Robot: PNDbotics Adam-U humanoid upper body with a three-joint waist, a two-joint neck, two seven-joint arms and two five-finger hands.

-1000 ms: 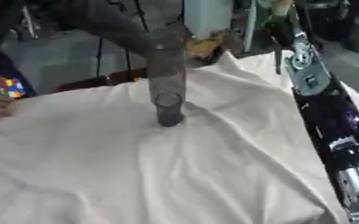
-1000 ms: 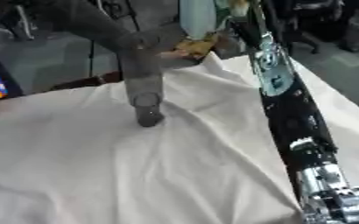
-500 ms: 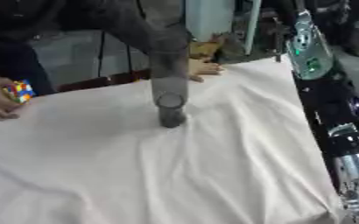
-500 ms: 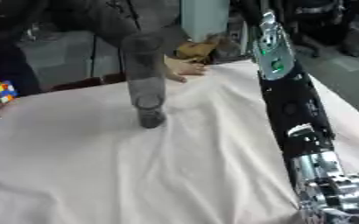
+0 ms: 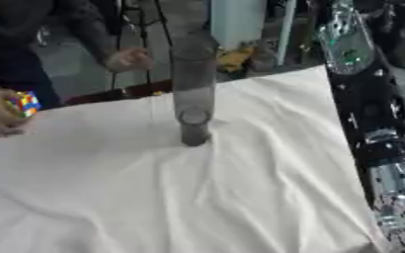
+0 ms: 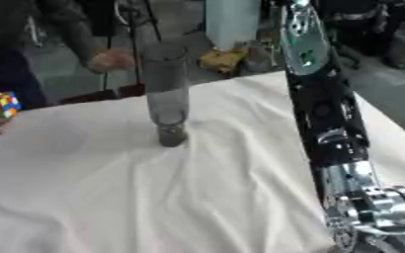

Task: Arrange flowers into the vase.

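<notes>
A tall clear glass vase (image 5: 193,99) stands upright and alone on the white cloth (image 5: 154,197), toward the far middle of the table. My right arm (image 6: 327,123), black with silver joints, runs up the right side of both views and leaves at the top edge, so its hand is hidden. The left hand shows in neither view. No flowers lie on the cloth. A yellow shape (image 5: 233,57) sits beyond the table's far edge; I cannot make out what it is.
A person's hand (image 5: 128,59) hovers behind the vase, apart from it. Another hand at the far left holds a coloured puzzle cube (image 5: 20,104). The cloth is wrinkled. The table's far edge runs just behind the vase.
The person's arm that reached behind the vase has pulled back beyond the far edge. The vase stays upright. The camera has shifted somewhat.
</notes>
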